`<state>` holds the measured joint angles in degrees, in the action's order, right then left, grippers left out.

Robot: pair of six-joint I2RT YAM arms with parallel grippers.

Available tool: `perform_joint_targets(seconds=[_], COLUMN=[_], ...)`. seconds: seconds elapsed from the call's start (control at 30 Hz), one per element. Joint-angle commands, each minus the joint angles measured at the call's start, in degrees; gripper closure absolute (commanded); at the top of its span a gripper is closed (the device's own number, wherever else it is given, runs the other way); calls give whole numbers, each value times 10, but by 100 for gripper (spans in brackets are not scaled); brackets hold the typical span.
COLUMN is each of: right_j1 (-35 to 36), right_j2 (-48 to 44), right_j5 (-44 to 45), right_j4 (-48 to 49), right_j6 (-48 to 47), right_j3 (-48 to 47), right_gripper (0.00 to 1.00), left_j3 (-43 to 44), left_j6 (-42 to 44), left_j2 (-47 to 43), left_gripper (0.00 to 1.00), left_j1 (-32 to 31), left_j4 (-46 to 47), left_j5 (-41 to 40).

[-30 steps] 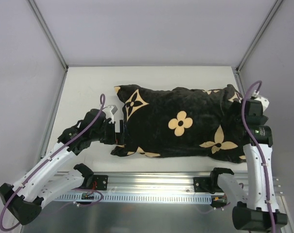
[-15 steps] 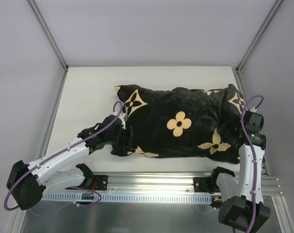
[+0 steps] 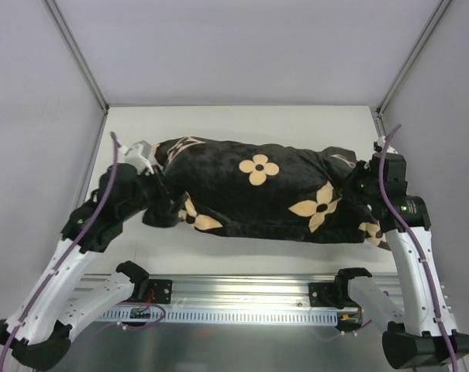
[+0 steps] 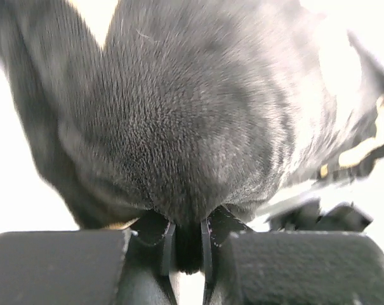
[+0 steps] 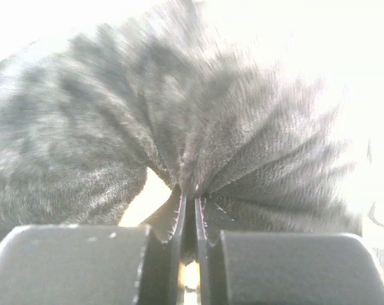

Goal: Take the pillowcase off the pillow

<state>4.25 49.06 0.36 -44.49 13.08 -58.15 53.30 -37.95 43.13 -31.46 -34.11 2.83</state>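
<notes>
Pillowcase [image 3: 250, 201] stretched over white table [image 3: 242, 124], gray walls [image 3: 234, 46] around; left claw [image 4: 186, 238], right claw [image 5: 189, 216] each pinching its fabric.

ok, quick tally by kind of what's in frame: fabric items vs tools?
pillowcase: 1 (black with tan print, plump; whatever fills it is hidden)
tools: 2, left tool and right tool, each shut on the pillowcase
total: 3
</notes>
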Motion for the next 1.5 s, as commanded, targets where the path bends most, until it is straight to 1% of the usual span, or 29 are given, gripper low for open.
perform_joint_targets(seconds=[0.0,0.03,0.07,0.13,0.23,0.33,0.4,0.43,0.47,0.5,0.53,0.57,0.6,0.63,0.67,0.7,0.73,0.77,0.8,0.83,0.87,0.93,1.0,1.07,1.2,1.27,1.3,1.43,1.47], right_j1=[24,29,30,32,32,32,33,32,33,32,33,33,35,36,37,41,46,46,46,46,46,46,46,47,46,46,46,47,46], right_j2=[-12,-16,-18,-30,-54,-59,-53,-49,-40,-34,-24,1,20,40,59,80,77,66,30,11,-4,-35,-58,-77,-111,-127,-135,-163,-167], right_j5=[-7,-8,-8,-10,-20,-51,-70,-74,-93,-101,-109,-121,-127,-132,-132,-129,-118,-94,-79,-63,-38,-25,-23,-19,-31,-68,-82,-170,-180], right_j4=[-23,-30,-47,-58,-73,-79,-75,-56,-40,-18,22,33,41,28,10,-7,-25,-25,-26,-38,-49,-91,-130,-147,-194,-208,-220,-256,-261], right_j6=[0,-6,-9,-21,-26,-33,-36,-33,-26,-24,-20,-23,-29,-36,-43,-57,-60,-65,-69,-80,-84,-90,-88,-83,-70,-71,-72,-77,-79], right_j3=[-99,-133,-151,-189,-214,-218,-202,-189,-156,-138,-121,-100,-95,-97,-104,-114,-110,-100,-87,-67,-59,-44,-33,-14,-14,-23,-25,-14,-7], right_gripper=[99,99,99,99,99,99,97,96,95,94,89,84,77,57,48,41,31,24,20,13,11,8,6,5,2,0,3,4,4], left_j3=[130,176,196,243,272,269,243,230,218,190,176,166,150,146,143,140,140,139,139,139,139,145,153,158,171,175,175,181,183], left_j6=[45,57,60,66,61,54,47,37,33,29,27,27,29,29,29,29,28,28,30,34,37,42,44,42,45,45,45,43,42], left_j2=[-38,-42,-46,-60,-84,-103,-107,-104,-99,-81,-69,-56,-30,-18,-10,3,5,5,5,5,6,14,29,39,74,85,86,96,99], left_gripper=[100,100,100,100,100,100,100,100,100,100,100,100,100,100,100,100,100,100,100,100,100,100,100,100,100,100,100,100,100], left_j1=[28,28,28,28,28,28,29,29,28,28,29,28,29,28,29,29,29,29,32,35,39,49,61,68,81,90,92,110,112], left_j4=[-44,-59,-81,-97,-119,-128,-133,-132,-131,-131,-128,-127,-126,-126,-126,-127,-127,-127,-127,-127,-127,-130,-137,-138,-141,-143,-143,-144,-143], left_j5=[-87,-98,-108,-135,-164,-179,-189,-194,-198,-200,-207,-222,-229,-236,-237,-237,-237,-239,-244,-247,-246,-240,-231,-223,-197,-189,-186,-163,-152])
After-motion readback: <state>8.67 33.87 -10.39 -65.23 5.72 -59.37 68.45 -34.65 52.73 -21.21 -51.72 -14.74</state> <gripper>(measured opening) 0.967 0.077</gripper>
